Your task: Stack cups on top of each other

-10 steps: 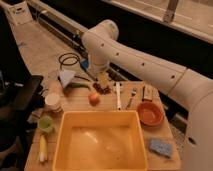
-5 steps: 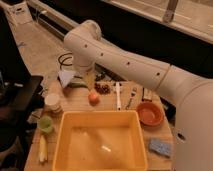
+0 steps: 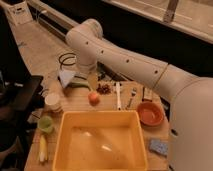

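The white/cream cup (image 3: 52, 101) stands upright on the wooden table's left side. The pale green cup (image 3: 46, 123) stands just in front of it, near the yellow tub's left corner. The two cups stand apart, side by side, not nested. My white arm sweeps in from the right, and its gripper (image 3: 92, 81) points down above the table's back middle. It hangs just behind an orange fruit (image 3: 93, 97) and to the right of the cups. It holds nothing that I can see.
A big yellow tub (image 3: 62, 145) fills the table's front. An orange-red bowl (image 3: 150, 113), a blue sponge (image 3: 159, 146) and white cutlery (image 3: 118, 95) lie to the right. Grapes (image 3: 104, 89), a pale cone (image 3: 66, 76), a black cable ring (image 3: 67, 60) and a banana (image 3: 42, 149) are also there.
My arm has swung to the left, carrying the gripper from above the table's back middle toward the cone and fruit. The cups have not moved.
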Robot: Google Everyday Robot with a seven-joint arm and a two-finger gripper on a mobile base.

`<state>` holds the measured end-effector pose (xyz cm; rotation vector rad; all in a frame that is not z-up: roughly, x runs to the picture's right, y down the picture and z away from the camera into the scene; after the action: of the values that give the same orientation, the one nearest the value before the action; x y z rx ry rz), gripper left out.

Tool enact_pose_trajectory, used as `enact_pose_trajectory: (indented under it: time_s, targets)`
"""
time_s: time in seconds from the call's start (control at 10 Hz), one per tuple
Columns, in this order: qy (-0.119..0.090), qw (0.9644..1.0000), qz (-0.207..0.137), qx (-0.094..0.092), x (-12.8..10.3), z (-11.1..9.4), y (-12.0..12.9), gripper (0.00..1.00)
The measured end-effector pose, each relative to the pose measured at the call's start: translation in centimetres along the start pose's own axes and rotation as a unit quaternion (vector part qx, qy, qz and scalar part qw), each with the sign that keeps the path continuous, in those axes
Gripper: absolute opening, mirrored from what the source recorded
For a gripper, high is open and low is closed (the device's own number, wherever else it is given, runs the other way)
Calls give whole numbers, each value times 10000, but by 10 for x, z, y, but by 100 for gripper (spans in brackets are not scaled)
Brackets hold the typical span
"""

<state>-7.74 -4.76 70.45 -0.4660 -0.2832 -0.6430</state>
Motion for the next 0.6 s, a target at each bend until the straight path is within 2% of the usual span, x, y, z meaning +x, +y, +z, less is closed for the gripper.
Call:
enact_pose_trajectory:
  time_s: [0.1, 0.3, 0.5, 0.6]
  targets:
    - [-31, 10000, -70, -59, 0, 7, 0, 80]
    - [-168, 9995, -255, -128, -15, 21, -10, 80]
    - [-339, 9983, -464, -127, -42, 36, -28, 80]
    - [-446, 9970, -630, -103, -66, 46, -44, 80]
